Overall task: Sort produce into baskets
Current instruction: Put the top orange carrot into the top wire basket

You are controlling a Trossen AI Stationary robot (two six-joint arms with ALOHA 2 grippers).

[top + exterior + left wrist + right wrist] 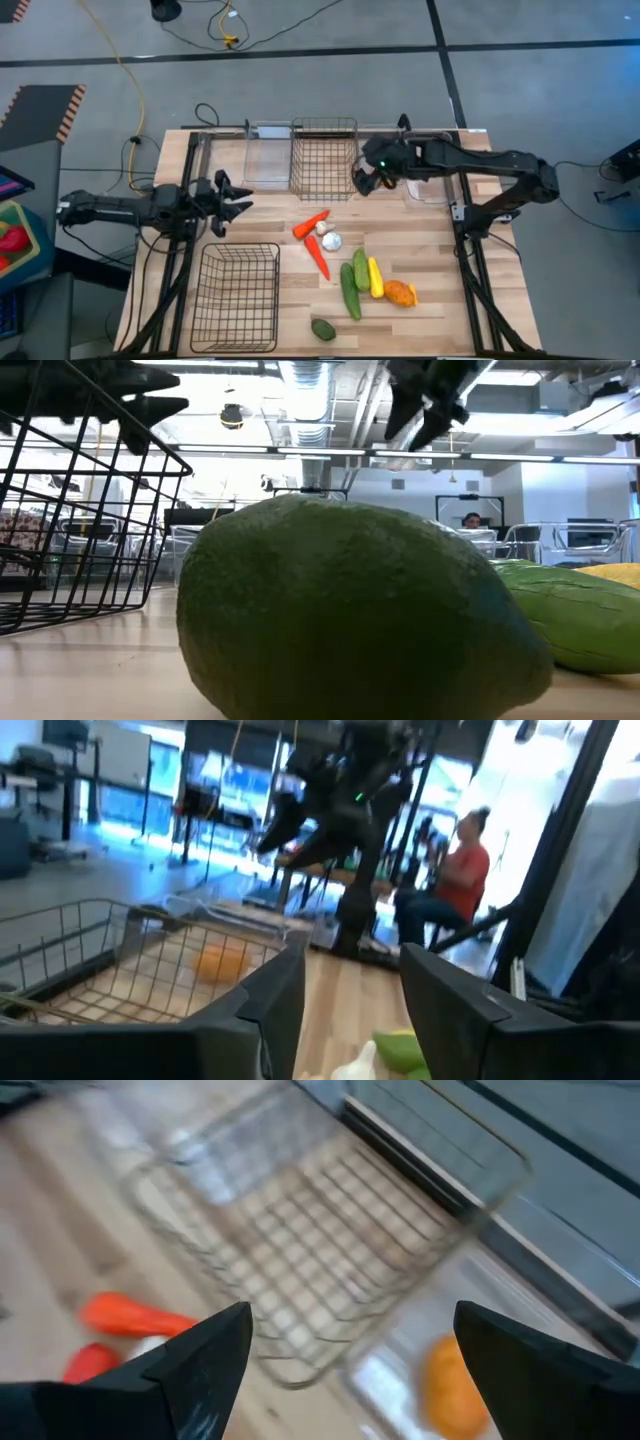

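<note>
The produce lies mid-table: two carrots, two garlics, two cucumbers, a yellow squash, an orange fruit and an avocado. A second orange fruit lies just beyond the right side of the far wire basket, seemingly in a clear bin. My right gripper hovers open and empty above that spot. My left gripper is open and empty at the table's left, above the surface. The larger basket stands near left.
Clear plastic bins flank the far basket along the table's far edge. In the low view the avocado fills the foreground, with a cucumber to its right. A person in a red shirt sits in the room beyond the table.
</note>
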